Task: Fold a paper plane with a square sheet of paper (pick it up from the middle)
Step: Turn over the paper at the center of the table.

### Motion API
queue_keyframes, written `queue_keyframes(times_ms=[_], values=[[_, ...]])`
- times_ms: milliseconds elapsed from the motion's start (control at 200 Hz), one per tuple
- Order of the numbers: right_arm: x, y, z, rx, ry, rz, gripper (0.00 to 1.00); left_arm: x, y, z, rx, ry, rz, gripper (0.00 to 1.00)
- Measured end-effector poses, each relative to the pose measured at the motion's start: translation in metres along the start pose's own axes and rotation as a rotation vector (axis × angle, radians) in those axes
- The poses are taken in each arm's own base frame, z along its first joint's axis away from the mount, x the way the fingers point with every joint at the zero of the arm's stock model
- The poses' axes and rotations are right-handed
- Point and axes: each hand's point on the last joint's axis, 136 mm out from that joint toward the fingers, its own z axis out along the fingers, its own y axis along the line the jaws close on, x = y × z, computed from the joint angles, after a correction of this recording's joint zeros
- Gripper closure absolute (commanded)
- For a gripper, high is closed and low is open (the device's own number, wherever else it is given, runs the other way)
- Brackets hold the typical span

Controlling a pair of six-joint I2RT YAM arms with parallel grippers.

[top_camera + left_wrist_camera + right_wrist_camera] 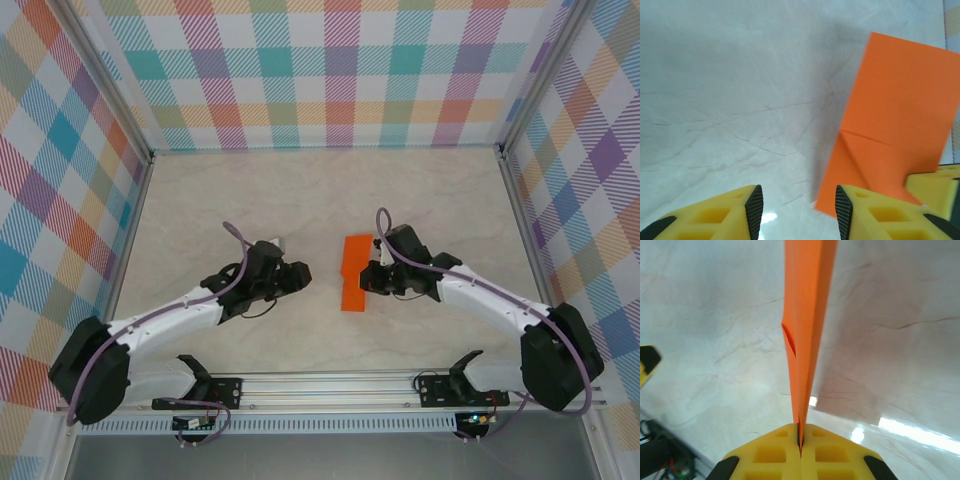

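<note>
Centrally above the pale marble-patterned table, a thin bright orange paper sheet is held up by the right arm, folded into a narrow oblong with a stepped outline when seen from above. The right arm reaches in from the sheet's right side, and the right arm's jaws are pressed together on its near edge. In the right wrist view the yellow fingers pinch the paper, which runs away from them edge-on as a thin doubled strip.

The left arm ends just left of the sheet without touching it. The left arm's jaws stand apart, with bare table between the two yellow fingers. In that view the paper lies up and to the right, showing a diagonal crease and casting a soft shadow on the table along its left edge.
</note>
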Motion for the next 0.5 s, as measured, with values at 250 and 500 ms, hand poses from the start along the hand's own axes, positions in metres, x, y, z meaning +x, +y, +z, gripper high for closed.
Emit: queue_keyframes(times_ms=[250, 500], values=[[-0.021, -0.022, -0.069, 0.426, -0.076, -0.111, 0.95, -0.001, 0.038, -0.030, -0.094, -0.109, -0.025, 0.36], [-0.009, -0.043, -0.063, 0.794, 0.081, -0.249, 0.91, 0.004, 0.071, -0.042, -0.198, -0.147, -0.056, 0.34]])
